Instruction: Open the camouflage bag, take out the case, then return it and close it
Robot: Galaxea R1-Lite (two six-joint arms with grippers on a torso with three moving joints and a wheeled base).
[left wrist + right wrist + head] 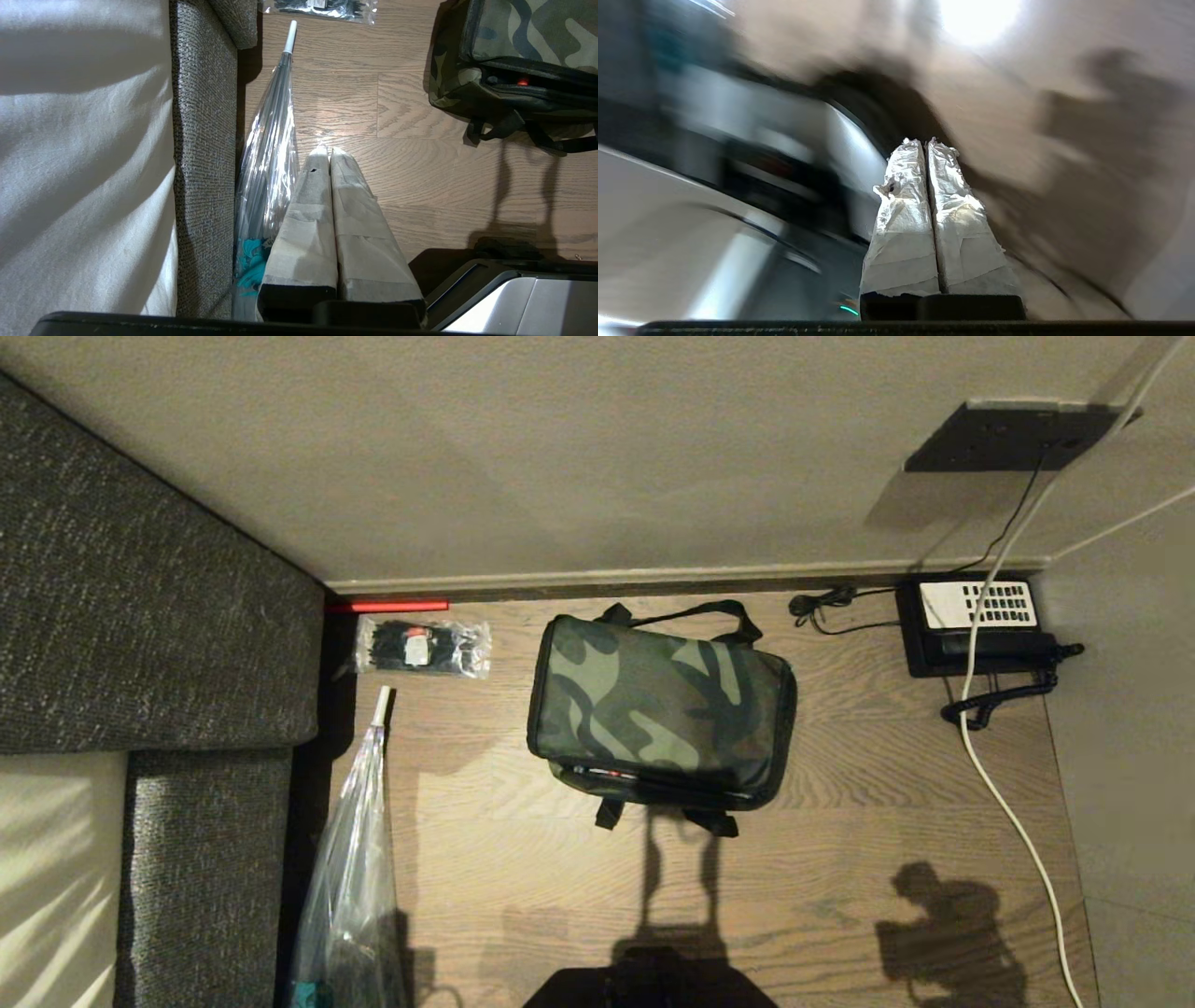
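The camouflage bag (661, 709) lies on the wooden floor in the middle of the head view, lid down, black straps at its front and back edges. In the left wrist view the camouflage bag (523, 60) shows a black zipper side with a small red spot. The case is hidden. My left gripper (328, 150) is shut and empty, held up above the floor beside the sofa, well short of the bag. My right gripper (924, 141) is shut with nothing between its taped fingers, near the robot's own body; its surroundings are smeared. Neither gripper shows in the head view.
A grey sofa (140, 616) fills the left. A clear packet of black ties (422, 647) lies by the wall, and a clear folded umbrella (355, 859) lies along the sofa. A black desk telephone (976, 625) with a white cable (1018, 821) sits at the right.
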